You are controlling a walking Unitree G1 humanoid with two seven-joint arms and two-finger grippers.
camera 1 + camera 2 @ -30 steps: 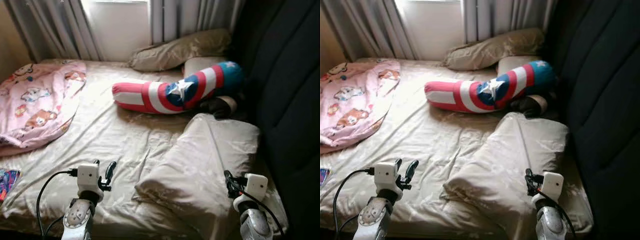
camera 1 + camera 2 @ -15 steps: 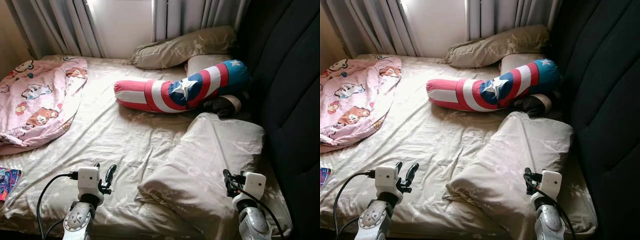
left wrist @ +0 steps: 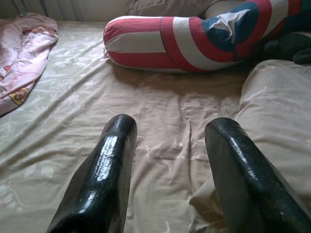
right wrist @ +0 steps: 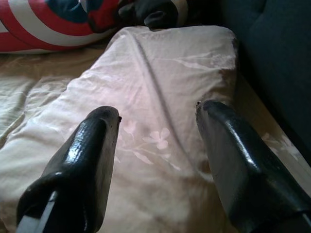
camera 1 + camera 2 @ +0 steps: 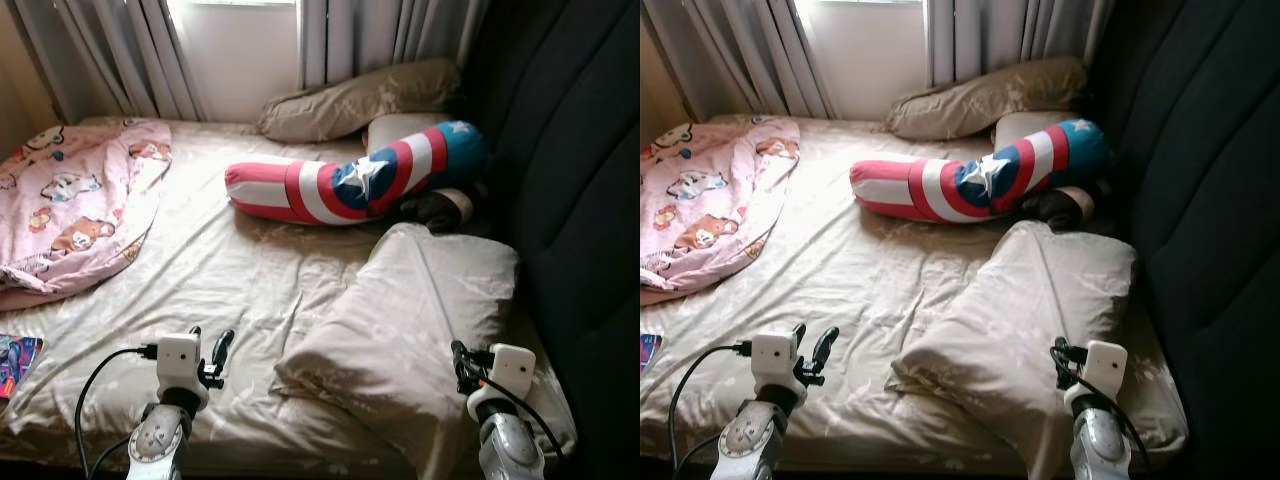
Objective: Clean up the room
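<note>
Pillow [image 4: 160,97] just beyond right gripper's [image 4: 158,160] spread fingers [image 4: 92,150], apart.

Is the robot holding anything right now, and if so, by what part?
Nothing is held. The left gripper is open above the bed sheet, and the right gripper is open over the beige pillow, with nothing between the fingers.

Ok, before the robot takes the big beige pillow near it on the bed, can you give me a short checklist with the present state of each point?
1. Left tool open: ok.
2. Right tool open: ok.
3. Right tool above the large beige floral pillow: ok.
4. Left tool above that pillow: not ok, it is over the beige floral bedsheet beside it.
5. Nothing lying on the pillow: ok.
6. Red, white and blue striped bolster apart from the pillow: cannot tell.
</note>
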